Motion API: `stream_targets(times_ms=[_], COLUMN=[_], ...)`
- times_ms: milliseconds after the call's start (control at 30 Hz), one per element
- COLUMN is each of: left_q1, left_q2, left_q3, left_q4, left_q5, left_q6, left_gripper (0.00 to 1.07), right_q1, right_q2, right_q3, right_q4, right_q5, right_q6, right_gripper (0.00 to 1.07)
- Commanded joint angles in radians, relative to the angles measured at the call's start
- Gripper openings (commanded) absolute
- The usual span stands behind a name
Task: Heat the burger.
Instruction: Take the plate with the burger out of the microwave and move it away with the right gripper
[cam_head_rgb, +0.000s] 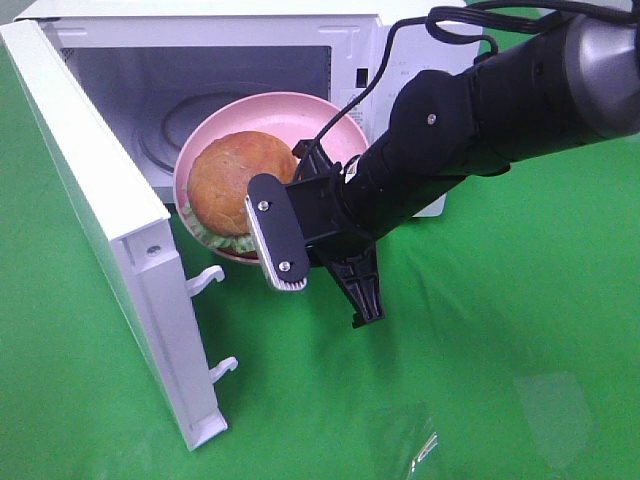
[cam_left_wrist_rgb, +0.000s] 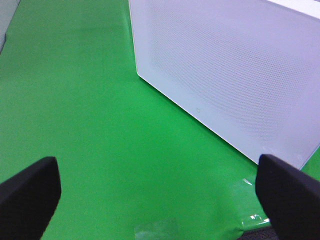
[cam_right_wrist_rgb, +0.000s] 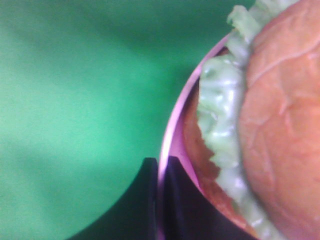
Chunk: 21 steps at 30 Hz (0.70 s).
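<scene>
The burger (cam_head_rgb: 240, 180), with a golden-brown bun and a green lettuce edge, lies on a pink plate (cam_head_rgb: 295, 115). The plate is held at the mouth of the open white microwave (cam_head_rgb: 200, 55), partly inside the cavity. My right gripper (cam_head_rgb: 306, 165) is shut on the plate's near rim. In the right wrist view its black fingers (cam_right_wrist_rgb: 177, 200) pinch the pink rim (cam_right_wrist_rgb: 167, 135) right beside the burger (cam_right_wrist_rgb: 280, 125). My left gripper (cam_left_wrist_rgb: 160, 195) is open and empty over the green cloth; it does not show in the exterior high view.
The microwave door (cam_head_rgb: 110, 220) swings out toward the front left, with two latch hooks (cam_head_rgb: 215, 320) on its edge. The left wrist view shows the door's outer face (cam_left_wrist_rgb: 235, 70). A glass turntable (cam_head_rgb: 160, 140) lies inside. Green cloth (cam_head_rgb: 500, 330) covers the table.
</scene>
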Motion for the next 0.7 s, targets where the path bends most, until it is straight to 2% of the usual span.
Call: stream_targets(times_ms=[33, 700], left_q1=[0.006, 0.006], left_q2=[-0.006, -0.006], left_q3=[0.004, 0.004], left_q4=[0.0, 0.0], left_q5=[-0.005, -0.005], left_q6=[-0.004, -0.004], left_gripper=[0.98, 0.98], right_q1=[-0.009, -0.009], right_q2=[-0.021, -0.022], right_q3=[-0.006, -0.006], right_q4=[0.029, 0.099], right_q5=[0.005, 0.083], right_q6=[0.019, 0.03], right_gripper=[0.0, 0.0])
